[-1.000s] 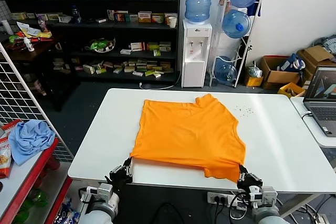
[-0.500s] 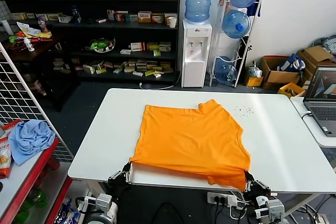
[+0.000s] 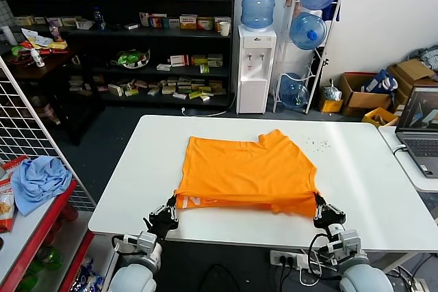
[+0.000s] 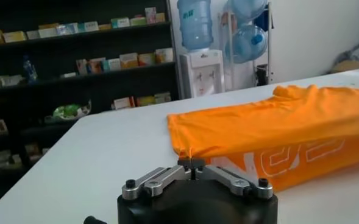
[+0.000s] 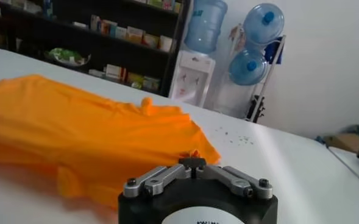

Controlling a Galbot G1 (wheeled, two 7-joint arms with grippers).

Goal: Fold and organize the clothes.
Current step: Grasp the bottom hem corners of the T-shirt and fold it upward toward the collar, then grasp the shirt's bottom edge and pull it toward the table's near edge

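Orange T-shirt (image 3: 246, 172) lies on the white table (image 3: 363, 189), its near hem raised and carried forward over the body, and the white lettering (image 3: 205, 201) shows on the lower layer, beneath the lifted edge. Our left gripper (image 3: 166, 211) is clamped on the hem corner directly ahead of its fingertips; our right gripper (image 3: 321, 208) is clamped on the opposite corner likewise.

We judge the fold nearly made. To do it well, we should carry both corners forward at equal height and pace, keep the hem taut between the grippers, and lay it down just short of the near edge before letting go; uneven travel would skew the crease.

Against the earlier frame, the hem then was stretched between the grippers, over the table's near edge; both grippers have risen and advanced, and the shirt's visible span has shortened.
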